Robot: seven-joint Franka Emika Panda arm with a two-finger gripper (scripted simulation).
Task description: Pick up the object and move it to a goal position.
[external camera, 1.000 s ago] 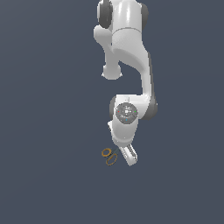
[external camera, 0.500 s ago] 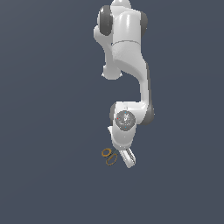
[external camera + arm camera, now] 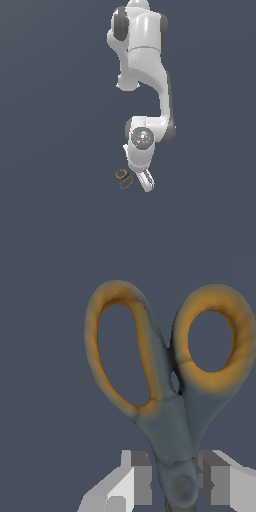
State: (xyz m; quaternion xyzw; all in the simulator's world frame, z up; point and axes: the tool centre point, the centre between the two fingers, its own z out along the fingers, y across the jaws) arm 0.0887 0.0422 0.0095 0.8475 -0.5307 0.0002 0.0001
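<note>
1. Wrist view: we see the scissors [image 3: 170, 406] filling the picture, orange-brown loop handles pointing away from the gripper [image 3: 175, 483], pivot sitting between the two grey fingers [image 3: 142, 483].
2. Fingers flank the pivot narrowly; whether they press it, we cannot tell.
3. Exterior view: scissors [image 3: 124, 178] lie just beside the gripper [image 3: 145, 181], on the exterior view's left; arm [image 3: 150, 75] reaches down from above.

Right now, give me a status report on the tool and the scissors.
Tool down at the scissors, fingers either side of the pivot, contact not clear. Scissors lying flat on the surface. Nothing in the way.
</note>
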